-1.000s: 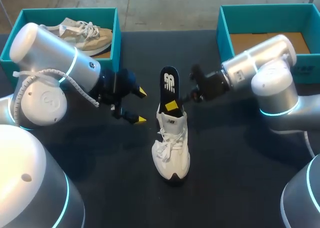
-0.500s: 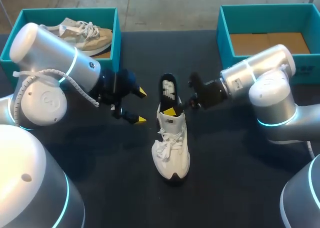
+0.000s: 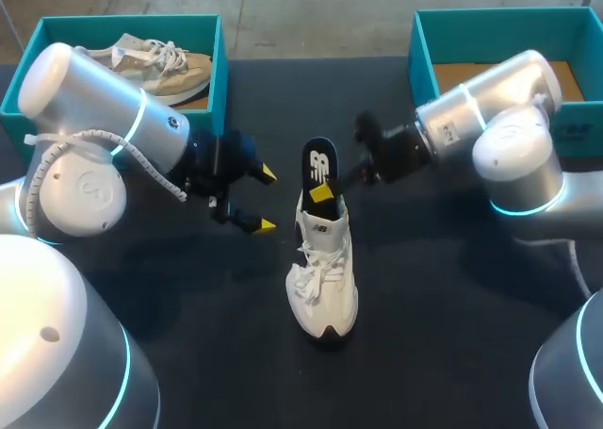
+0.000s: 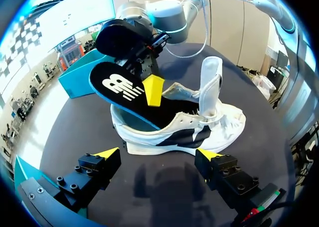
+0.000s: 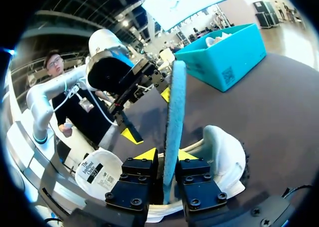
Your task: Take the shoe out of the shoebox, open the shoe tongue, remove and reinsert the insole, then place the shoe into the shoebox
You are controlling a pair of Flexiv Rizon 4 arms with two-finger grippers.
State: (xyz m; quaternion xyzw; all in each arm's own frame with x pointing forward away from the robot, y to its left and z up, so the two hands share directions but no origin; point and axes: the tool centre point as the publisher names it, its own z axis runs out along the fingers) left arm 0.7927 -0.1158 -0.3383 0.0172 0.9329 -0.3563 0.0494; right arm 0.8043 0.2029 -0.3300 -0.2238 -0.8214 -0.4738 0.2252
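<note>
A white shoe (image 3: pixel 325 278) lies on the black table between my arms, heel away from me and tongue (image 4: pixel 210 85) pulled upright. A black insole with a blue underside (image 3: pixel 320 160) stands in the heel opening, sticking up and out. My right gripper (image 3: pixel 325 191) is at the insole's lower part; in the right wrist view the insole (image 5: pixel 172 117) stands edge-on between the fingers with a thin gap on one side, so the gripper (image 5: pixel 167 154) is slightly open. My left gripper (image 3: pixel 266 200) hangs wide open beside the shoe (image 4: pixel 189 132), touching nothing.
A teal shoebox (image 3: pixel 219 71) at the back left holds a beige shoe (image 3: pixel 160 66). A second teal shoebox (image 3: pixel 424 52) at the back right shows only its cardboard floor. Both stand behind the arms.
The insole went down into the heel opening. My right gripper's fingers eased apart on it and that arm shifted a little back. The left arm kept still.
</note>
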